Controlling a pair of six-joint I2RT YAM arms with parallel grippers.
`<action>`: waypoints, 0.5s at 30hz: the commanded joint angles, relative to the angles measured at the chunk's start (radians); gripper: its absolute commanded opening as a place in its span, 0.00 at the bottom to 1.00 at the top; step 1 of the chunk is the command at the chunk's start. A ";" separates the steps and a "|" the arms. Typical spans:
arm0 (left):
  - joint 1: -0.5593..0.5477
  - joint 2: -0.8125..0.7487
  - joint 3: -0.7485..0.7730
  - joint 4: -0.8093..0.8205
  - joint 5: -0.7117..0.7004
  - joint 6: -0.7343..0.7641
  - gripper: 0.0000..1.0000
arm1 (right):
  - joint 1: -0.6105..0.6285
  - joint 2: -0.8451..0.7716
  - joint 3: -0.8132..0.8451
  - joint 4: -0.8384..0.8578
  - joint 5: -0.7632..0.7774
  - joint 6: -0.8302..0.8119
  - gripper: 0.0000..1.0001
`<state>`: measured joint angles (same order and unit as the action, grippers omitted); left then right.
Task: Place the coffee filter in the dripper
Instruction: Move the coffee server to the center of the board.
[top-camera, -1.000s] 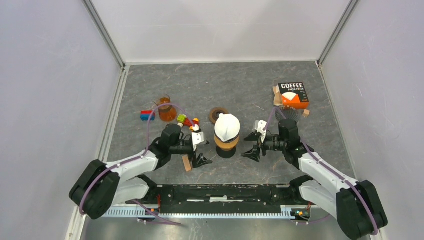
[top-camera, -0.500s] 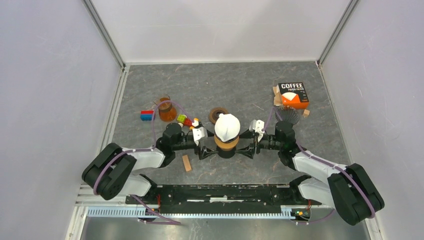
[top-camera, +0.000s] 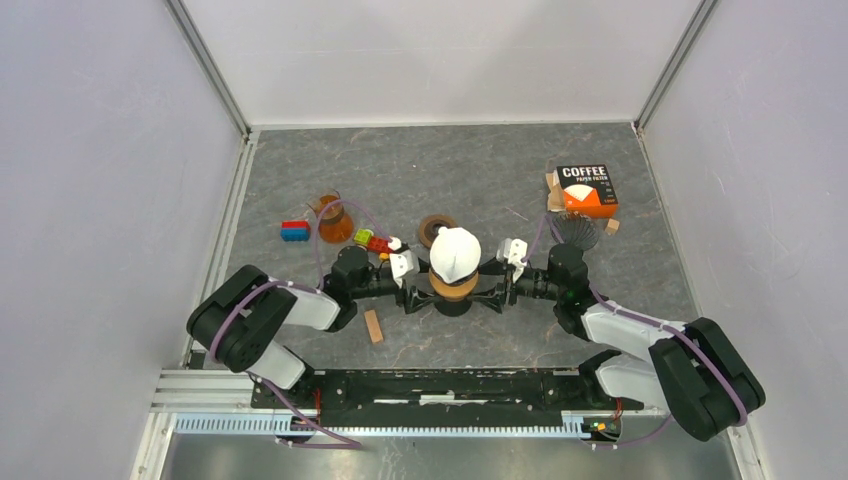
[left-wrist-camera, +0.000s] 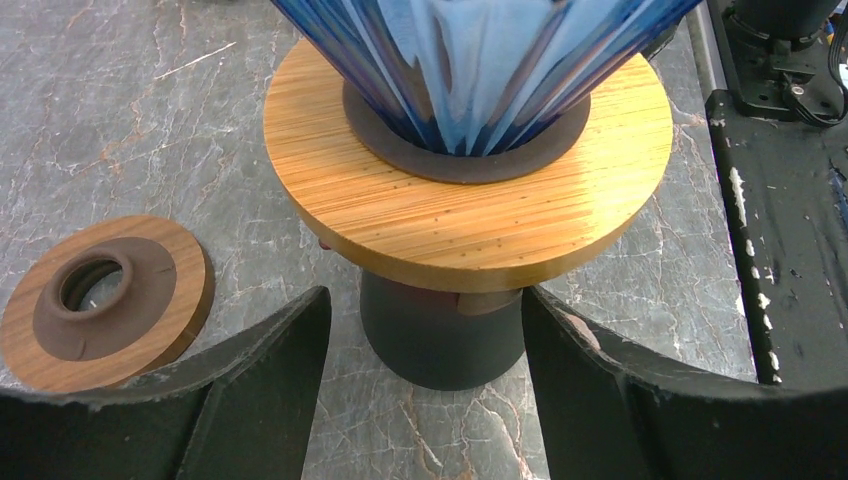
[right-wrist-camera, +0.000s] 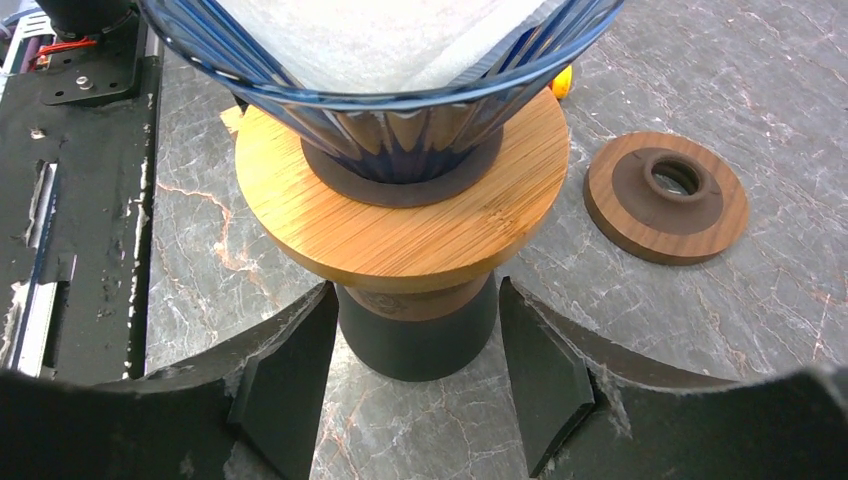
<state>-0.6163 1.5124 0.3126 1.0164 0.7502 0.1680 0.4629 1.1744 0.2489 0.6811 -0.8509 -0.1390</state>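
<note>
left jaws: released, astride dark stand (left-wrist-camera: 440, 340) | right jaws: against stand, grasp untellable | count: one dripper (right-wrist-camera: 400, 105), one filter (right-wrist-camera: 380, 40), one loose ring (left-wrist-camera: 100, 300)

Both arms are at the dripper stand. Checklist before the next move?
1. Filter sits in the dripper: ok, white paper fills the cone.
2. Dripper upright on the wooden collar and dark base: ok.
3. Left gripper jaws straddle the base, with a gap showing on one side: ok, not clamped.
4. Right gripper jaws sit tight beside the base; contact: cannot tell.
5. Spare wooden ring lies apart from the stand and both grippers: ok.
</note>
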 joint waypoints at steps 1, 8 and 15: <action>-0.010 0.028 0.035 0.097 -0.028 -0.018 0.76 | 0.003 0.005 0.003 0.039 0.034 -0.017 0.67; -0.017 0.069 0.052 0.118 -0.035 -0.022 0.75 | 0.003 0.006 0.010 0.014 0.050 -0.036 0.66; -0.020 0.110 0.090 0.125 -0.068 -0.038 0.74 | -0.017 -0.012 0.032 -0.073 0.093 -0.093 0.66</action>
<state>-0.6308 1.5963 0.3569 1.0733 0.7303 0.1665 0.4618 1.1755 0.2493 0.6518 -0.7975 -0.1814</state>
